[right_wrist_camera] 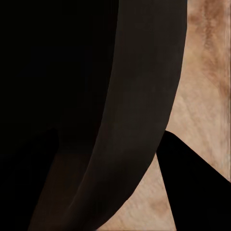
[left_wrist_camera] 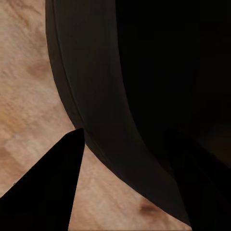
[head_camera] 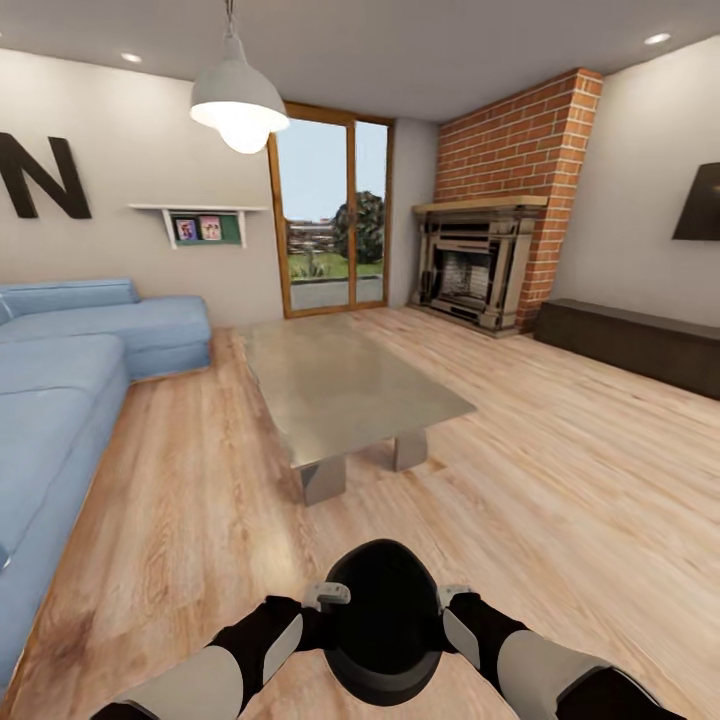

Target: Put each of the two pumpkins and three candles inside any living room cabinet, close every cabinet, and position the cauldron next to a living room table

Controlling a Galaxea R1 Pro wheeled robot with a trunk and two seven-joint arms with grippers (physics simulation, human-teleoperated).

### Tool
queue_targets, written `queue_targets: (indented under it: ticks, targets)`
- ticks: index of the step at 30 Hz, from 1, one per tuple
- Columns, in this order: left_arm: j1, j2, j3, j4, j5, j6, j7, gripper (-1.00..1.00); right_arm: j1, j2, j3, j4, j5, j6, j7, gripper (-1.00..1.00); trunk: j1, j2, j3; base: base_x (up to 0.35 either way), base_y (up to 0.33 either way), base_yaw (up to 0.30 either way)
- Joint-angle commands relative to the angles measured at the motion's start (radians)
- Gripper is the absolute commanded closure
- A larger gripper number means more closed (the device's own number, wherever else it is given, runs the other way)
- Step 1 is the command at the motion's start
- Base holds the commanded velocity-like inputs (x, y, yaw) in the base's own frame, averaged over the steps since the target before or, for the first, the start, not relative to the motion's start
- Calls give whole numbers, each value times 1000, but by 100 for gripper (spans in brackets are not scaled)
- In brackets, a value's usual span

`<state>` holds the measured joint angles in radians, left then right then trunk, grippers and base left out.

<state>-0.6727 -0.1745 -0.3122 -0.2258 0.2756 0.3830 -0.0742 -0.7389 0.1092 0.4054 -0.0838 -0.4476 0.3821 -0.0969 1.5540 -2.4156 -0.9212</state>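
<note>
Low in the head view I carry the matte black cauldron (head_camera: 385, 620) between both arms, above the plank floor. My left gripper (head_camera: 327, 598) is shut on its left rim and my right gripper (head_camera: 452, 598) on its right rim. In the left wrist view the cauldron wall (left_wrist_camera: 96, 96) runs between the fingers of the left gripper (left_wrist_camera: 130, 144), one outside and one inside the pot. The right gripper (right_wrist_camera: 108, 139) straddles the cauldron wall (right_wrist_camera: 139, 96) the same way. The glass-topped coffee table (head_camera: 350, 385) stands just ahead. The dark-brown cabinet (head_camera: 630, 340) sits closed along the right wall. Pumpkins and candles are out of view.
A blue corner sofa (head_camera: 70, 380) lines the left side. The brick fireplace (head_camera: 490, 260) and a glass door (head_camera: 330, 210) are at the far end. A white pendant lamp (head_camera: 238, 100) hangs over the table. Open wood floor lies between the table and the cabinet.
</note>
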Motion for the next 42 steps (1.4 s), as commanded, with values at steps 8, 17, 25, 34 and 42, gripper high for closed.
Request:
queue_targets:
  ticks: [8,17,25,34,42]
  targets:
    - [-1,0,7,3,-24,2,5,100,-1,0,-7,-10,-13,-5,-4,100,0,-1,-1,200,-286,200]
    - [-1,0,7,4,-24,2,5,100,-1,0,-7,-10,-13,-5,-4,100,0,-1,-1,156,-306,272]
    - [-1,0,7,3,-24,2,5,100,-1,0,-7,-10,-13,-5,-4,100,0,-1,-1,83,-326,282]
    - [-1,0,7,4,-24,2,5,100,-1,0,-7,-10,-13,-5,-4,100,0,-1,-1,78,-328,282]
    - [-1,0,7,4,-24,2,5,100,0,0,-7,-10,-13,-5,-4,100,0,-1,-1,78,-327,283]
